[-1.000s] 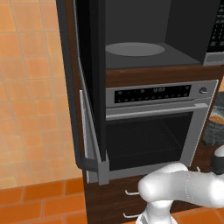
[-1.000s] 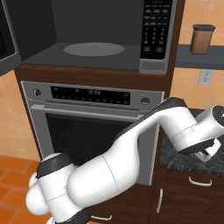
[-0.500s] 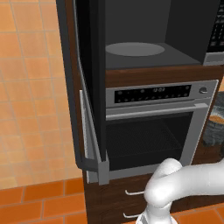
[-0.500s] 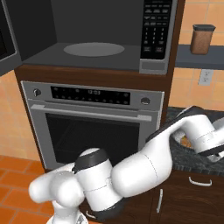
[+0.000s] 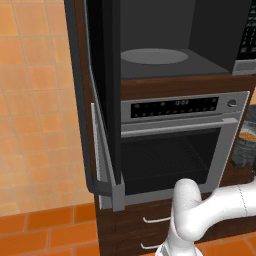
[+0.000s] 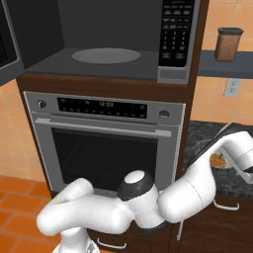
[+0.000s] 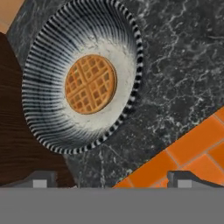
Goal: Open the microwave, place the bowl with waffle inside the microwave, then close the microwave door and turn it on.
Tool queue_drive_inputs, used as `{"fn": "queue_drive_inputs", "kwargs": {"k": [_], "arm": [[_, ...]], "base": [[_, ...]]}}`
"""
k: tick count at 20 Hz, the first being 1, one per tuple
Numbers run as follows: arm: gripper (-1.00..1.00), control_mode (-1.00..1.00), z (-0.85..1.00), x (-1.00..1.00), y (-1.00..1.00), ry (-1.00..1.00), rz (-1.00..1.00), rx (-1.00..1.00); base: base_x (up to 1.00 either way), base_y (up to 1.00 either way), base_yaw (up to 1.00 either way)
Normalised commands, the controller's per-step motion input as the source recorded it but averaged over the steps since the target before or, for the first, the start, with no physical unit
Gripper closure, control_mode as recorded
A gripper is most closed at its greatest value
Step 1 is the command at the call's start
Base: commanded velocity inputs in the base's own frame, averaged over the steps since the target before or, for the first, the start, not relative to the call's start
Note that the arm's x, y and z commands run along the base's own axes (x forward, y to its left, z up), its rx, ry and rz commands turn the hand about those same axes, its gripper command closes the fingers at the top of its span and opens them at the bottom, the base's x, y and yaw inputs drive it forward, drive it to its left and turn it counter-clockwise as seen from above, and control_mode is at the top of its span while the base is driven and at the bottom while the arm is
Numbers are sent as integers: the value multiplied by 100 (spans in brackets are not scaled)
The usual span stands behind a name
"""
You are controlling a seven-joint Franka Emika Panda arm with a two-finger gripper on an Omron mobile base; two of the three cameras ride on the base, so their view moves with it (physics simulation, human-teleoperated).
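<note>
Here the oven [image 6: 106, 143] display's writing is too small to read.

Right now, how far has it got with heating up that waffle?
Done: the microwave door is swung open, and the turntable is bare. In hand: the open gripper hovers over the bowl with the waffle on the dark counter, not yet gripping. Left: grasp, load, shut the door, press start.

Ribbed bowl [image 7: 83, 76] holding a round waffle [image 7: 90, 84], on dark marbled surface [image 7: 183, 65], open pincer [image 7: 111, 180] tips below
</note>
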Motion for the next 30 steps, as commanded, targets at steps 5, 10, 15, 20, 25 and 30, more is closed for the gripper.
{"fn": "queue_drive_inputs", "kwargs": {"k": [5, 10, 15, 20, 25, 30], "arm": [[-100, -100, -18, 13, 0, 0, 0, 0], [-100, -100, -17, -39, 45, -2, 0, -2], [-100, -100, -24, -74, 98, -16, 0, -9], [-100, -100, 0, -9, 78, -34, 0, -3], [-100, -100, -8, 19, 13, -7, -13, -1], [-100, -100, 0, 43, -11, 10, -22, -6]], "base": [[0, 0, 0], [0, 0, 0], [0, 0, 0], [0, 0, 0], [0, 0, 0], [0, 0, 0]]}}
